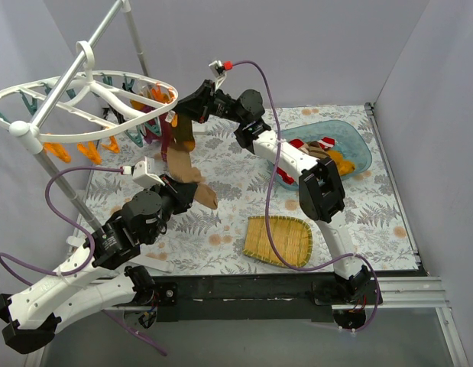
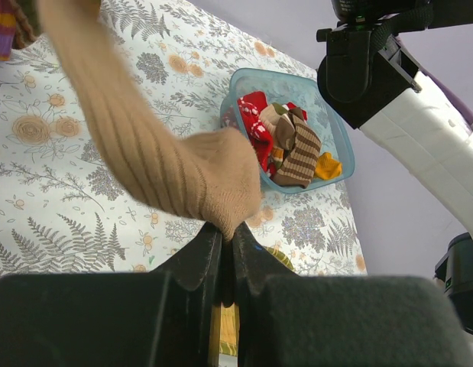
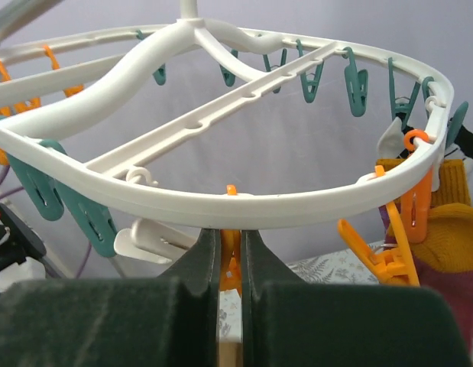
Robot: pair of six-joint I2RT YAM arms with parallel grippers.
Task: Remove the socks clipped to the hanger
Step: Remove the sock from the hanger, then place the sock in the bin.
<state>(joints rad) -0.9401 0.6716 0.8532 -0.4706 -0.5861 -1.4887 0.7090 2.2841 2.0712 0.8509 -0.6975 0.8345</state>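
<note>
Jaws on my left arm clamp the toe of a tan sock [image 2: 144, 145] that runs up toward the hanger [image 3: 221, 212]. Jaws on my right arm pinch an orange clip [image 3: 231, 264] just under the hanger's white rim.

Tan sock [image 2: 160, 160] below white oval hanger [image 3: 297, 210]

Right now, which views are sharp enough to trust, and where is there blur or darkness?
Top external: even light, soft shadows, sharp throughout. Left wrist: sock close and blurred, left fingers dark and soft, bin clear. Right wrist: hanger sharp, right fingers a dark blur around the clip.
</note>
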